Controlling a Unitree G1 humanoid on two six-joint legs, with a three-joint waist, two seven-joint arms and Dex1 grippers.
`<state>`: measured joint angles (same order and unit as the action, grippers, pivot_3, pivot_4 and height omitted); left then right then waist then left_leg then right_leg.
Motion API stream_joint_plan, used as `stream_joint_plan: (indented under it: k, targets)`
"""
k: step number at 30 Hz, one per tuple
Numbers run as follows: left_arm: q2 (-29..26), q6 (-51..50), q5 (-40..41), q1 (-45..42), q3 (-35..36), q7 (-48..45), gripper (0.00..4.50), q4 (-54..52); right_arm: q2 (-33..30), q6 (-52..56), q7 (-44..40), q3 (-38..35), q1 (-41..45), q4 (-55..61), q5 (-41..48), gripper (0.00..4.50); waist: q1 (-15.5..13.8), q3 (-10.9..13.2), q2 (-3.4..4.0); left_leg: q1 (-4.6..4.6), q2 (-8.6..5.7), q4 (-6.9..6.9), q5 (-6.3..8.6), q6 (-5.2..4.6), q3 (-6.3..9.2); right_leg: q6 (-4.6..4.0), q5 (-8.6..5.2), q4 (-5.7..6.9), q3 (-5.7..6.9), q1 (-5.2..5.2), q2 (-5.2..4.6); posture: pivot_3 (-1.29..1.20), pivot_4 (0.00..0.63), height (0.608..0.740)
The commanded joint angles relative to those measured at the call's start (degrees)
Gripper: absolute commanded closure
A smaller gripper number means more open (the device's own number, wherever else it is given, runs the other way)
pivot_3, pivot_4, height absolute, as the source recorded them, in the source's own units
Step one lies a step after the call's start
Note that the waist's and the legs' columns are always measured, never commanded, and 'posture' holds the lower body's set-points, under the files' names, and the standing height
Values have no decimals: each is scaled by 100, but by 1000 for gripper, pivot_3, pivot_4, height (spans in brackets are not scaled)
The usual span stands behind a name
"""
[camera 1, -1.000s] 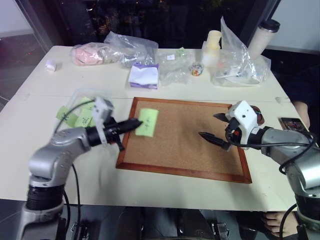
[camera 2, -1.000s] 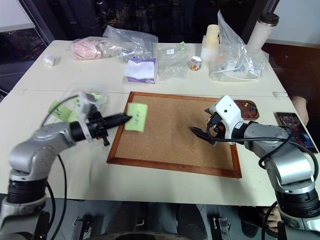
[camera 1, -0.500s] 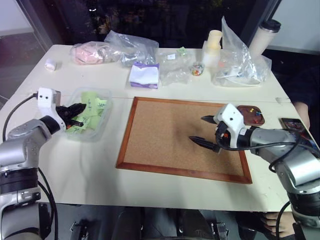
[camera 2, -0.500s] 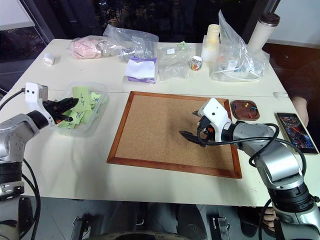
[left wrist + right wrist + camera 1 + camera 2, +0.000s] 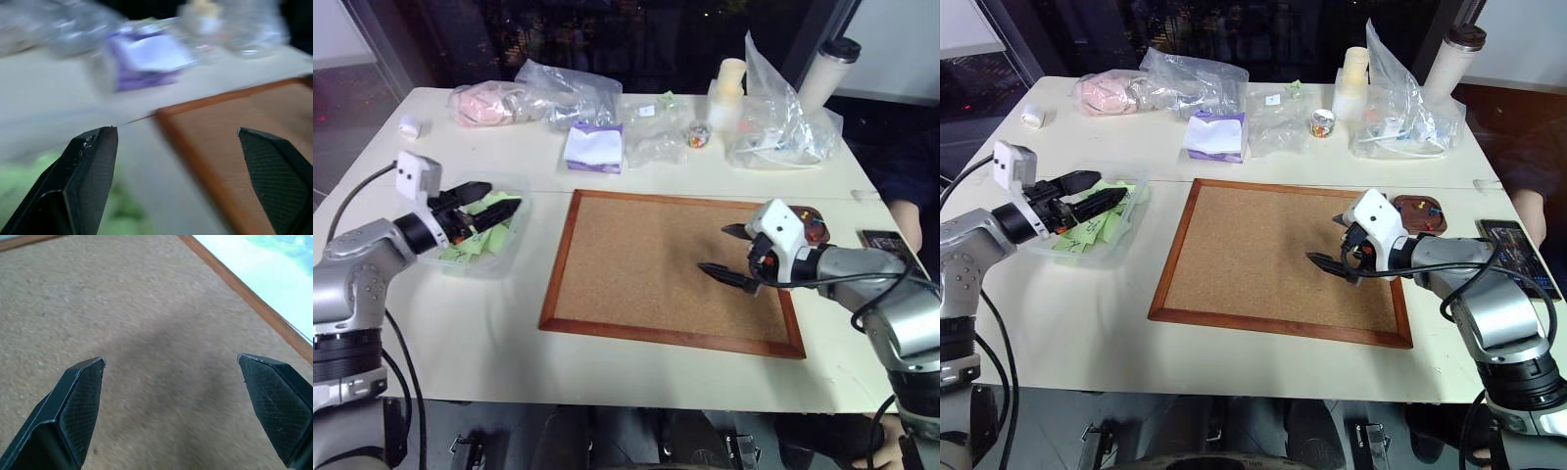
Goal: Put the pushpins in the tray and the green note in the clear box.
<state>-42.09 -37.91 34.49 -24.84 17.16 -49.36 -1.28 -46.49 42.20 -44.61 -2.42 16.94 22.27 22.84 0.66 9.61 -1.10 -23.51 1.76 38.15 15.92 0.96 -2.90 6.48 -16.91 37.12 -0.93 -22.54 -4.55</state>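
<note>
The left gripper (image 5: 494, 203) hung over the clear box (image 5: 505, 257), its 2 black fingers spread apart and holding nothing. The green note (image 5: 1097, 227) lay inside the box among other light-green slips, so which slip was the task's own could not be told. The right gripper (image 5: 726, 253) hovered above the cork board (image 5: 636, 264), jaws wide and empty. The pushpins (image 5: 1420, 207) sat as tiny red and blue dots in the tray (image 5: 1427, 224), just off the board's right edge.

The likeliest trouble would be the left fingers catching the box's thin wall or a loose slip on the way out; the notes are light paper and could lift or slide over the low rim. The box itself looked light enough to skid on the smooth table (image 5: 607, 362).

The box was shallow transparent plastic with rounded corners. The board had a grainy cork face inside a glossy reddish wood frame. The tray was small, dark reddish-brown and round-cornered. Behind stood wrinkled clear plastic bags (image 5: 568, 90) and a purple-and-white tissue pack (image 5: 594, 147).
</note>
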Motion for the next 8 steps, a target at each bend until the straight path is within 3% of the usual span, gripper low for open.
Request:
stream_joint_plan:
  k: [1, 8]
  targets:
    - [2, -44, 194, 67, -390, -303, 79, -788, -139, -108, -144, -413, -8, 21, 159, 0, -1, 0, 0, 0, -1, 0, 0, 0, 0, 0, 0, 0, -1, 0, 0, 0, 150, 740]
    - [247, 307, -215, 175, -1560, -581, 79, -1314, -283, -60, -378, -717, -65, 54, 371, 0, -3, 0, 0, 0, -3, 0, 0, 0, -1, 0, 0, -1, -2, 1, 5, 0, 150, 740]
